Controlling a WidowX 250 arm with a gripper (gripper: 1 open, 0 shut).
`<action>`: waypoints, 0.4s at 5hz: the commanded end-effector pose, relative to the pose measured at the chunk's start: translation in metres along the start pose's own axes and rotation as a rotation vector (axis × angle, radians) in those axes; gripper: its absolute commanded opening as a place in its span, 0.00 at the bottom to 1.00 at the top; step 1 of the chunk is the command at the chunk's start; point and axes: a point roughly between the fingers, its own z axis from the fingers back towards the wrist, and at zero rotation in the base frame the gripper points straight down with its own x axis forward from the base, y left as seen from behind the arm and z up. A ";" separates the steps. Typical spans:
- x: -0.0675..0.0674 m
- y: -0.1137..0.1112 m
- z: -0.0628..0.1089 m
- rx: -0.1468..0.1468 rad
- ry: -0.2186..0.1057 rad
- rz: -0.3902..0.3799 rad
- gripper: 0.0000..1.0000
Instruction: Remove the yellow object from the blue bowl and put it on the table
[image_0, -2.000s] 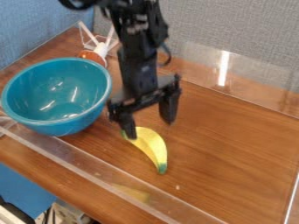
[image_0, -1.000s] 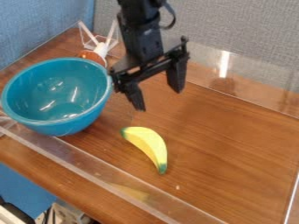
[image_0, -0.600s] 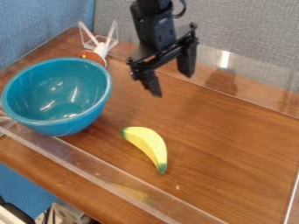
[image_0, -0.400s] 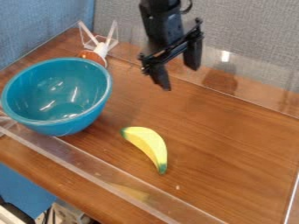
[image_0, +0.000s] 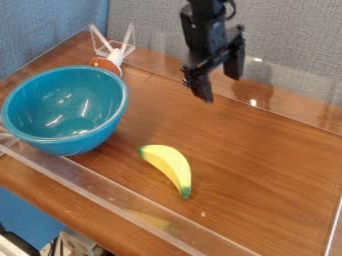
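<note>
Gripper (image_0: 218, 77) is hanging w/ jaws wide, nothing in them. Banana (image_0: 168, 167) is lying on the table (image_0: 267, 180), well below and left of gripper, just outside the bowl (image_0: 64, 108). Looks like placing's done; next is prob. just parking clear.

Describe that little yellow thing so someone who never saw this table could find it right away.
Start at the big teal-blue bowl on the left of the wooden table. Just right of it, nearer the front edge, a small toy banana lies flat on the wood. It is the only yellow thing, curved, with a greenish tip.
</note>
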 end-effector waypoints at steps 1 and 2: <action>0.000 -0.017 0.005 -0.057 -0.040 -0.018 1.00; -0.001 -0.013 -0.003 -0.060 -0.052 -0.029 1.00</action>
